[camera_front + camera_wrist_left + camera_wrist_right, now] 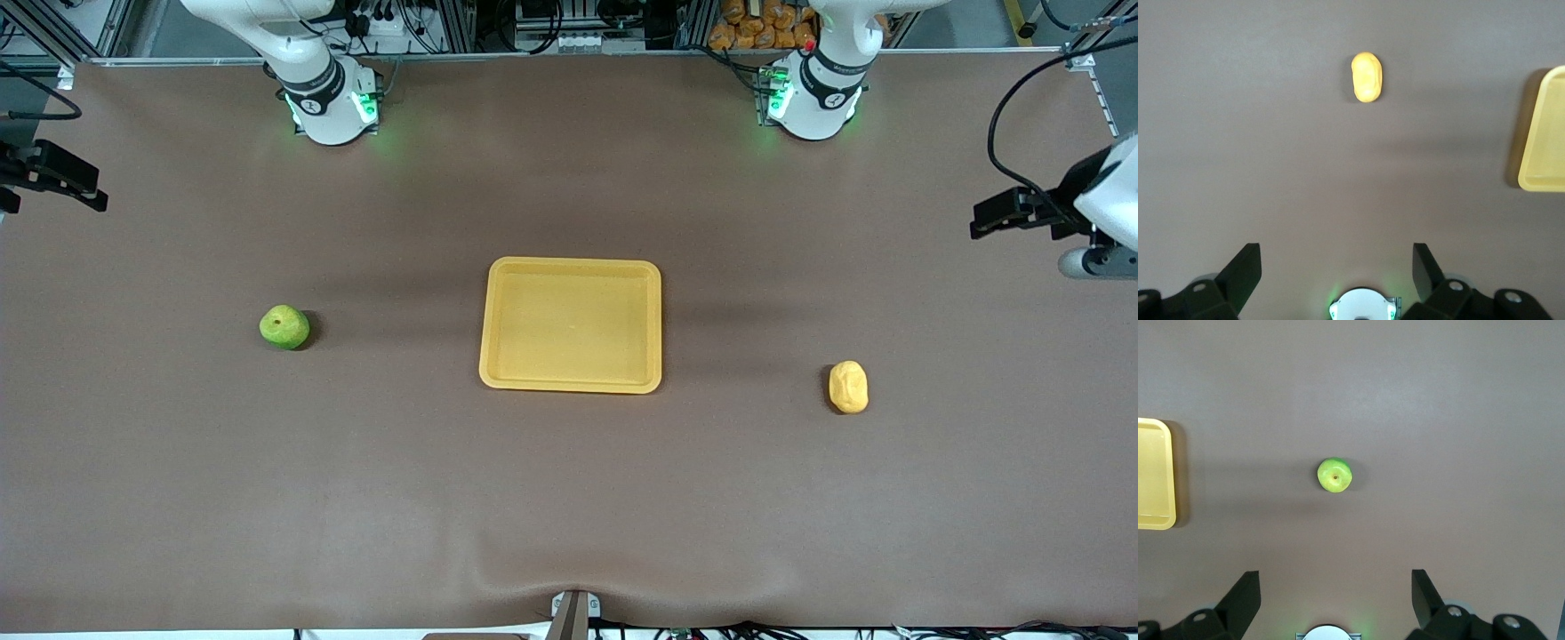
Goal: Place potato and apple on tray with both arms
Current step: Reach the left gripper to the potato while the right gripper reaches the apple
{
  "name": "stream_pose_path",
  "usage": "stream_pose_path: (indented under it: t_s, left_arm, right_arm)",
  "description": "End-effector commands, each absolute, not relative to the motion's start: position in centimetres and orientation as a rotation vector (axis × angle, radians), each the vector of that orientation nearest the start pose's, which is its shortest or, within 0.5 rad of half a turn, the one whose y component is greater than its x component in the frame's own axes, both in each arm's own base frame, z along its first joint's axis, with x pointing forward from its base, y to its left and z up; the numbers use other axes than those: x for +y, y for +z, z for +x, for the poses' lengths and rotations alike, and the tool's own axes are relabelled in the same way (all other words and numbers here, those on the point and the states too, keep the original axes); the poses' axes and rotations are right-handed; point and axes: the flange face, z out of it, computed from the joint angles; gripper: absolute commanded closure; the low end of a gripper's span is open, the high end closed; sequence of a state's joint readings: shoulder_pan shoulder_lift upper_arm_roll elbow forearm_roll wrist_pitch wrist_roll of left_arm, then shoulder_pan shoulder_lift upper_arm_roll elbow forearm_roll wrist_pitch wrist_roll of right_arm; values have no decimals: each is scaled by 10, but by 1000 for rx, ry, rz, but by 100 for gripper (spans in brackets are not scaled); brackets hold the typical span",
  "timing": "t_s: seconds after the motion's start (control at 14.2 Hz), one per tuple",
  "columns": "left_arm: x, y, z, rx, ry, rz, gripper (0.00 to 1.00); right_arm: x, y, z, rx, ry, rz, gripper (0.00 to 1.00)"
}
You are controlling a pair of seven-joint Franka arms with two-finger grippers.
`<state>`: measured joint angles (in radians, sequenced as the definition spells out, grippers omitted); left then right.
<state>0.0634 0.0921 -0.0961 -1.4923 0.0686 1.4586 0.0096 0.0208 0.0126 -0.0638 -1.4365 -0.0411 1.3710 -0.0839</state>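
Observation:
The yellow-orange tray (498,373) lies bare at the middle of the brown table. A green apple (284,326) rests toward the right arm's end, stem dimple up. The pale yellow potato (848,387) lies toward the left arm's end, a little nearer the front camera than the apple. My left gripper (1337,257) hangs open high over that end, well clear of the potato (1367,77), with a tray corner (1545,133) in its view. My right gripper (1335,580) hangs open high above the apple (1335,475), with nothing between its fingers.
Both arm bases (333,107) (813,102) glow green along the table's edge farthest from the front camera. Each hand shows at an end of the table in the front view (1013,213) (53,173). A small bracket (573,613) sits at the nearest edge.

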Motion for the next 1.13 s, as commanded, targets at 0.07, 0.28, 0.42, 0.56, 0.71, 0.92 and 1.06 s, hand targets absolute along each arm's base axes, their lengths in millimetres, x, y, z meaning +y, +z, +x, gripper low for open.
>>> stream_pose_path:
  t_s: [0.07, 0.28, 0.42, 0.56, 0.71, 0.92, 1.06]
  left_arm:
    - [-8, 577, 588, 37, 232, -3063, 0]
    - [-6, 550, 604, 42, 213, -3071, 0]
    - [-8, 535, 611, 47, 205, -3081, 0]
    - [-9, 517, 614, 52, 193, -3084, 0]
    - [-12, 493, 615, 64, 181, -3086, 0]
    - [-3, 465, 616, 73, 147, -3091, 0]
    - [6, 436, 616, 67, 119, -3096, 0]
  right_arm:
    - [-33, 658, 541, -52, 146, -3158, 0]
    - [-33, 634, 554, -52, 211, -3154, 0]
    - [-33, 622, 562, -53, 237, -3150, 0]
    - [-32, 605, 570, -56, 281, -3147, 0]
    - [-31, 594, 576, -61, 312, -3143, 0]
    - [-29, 578, 583, -66, 356, -3140, 0]
    - [-28, 568, 587, -69, 385, -3136, 0]
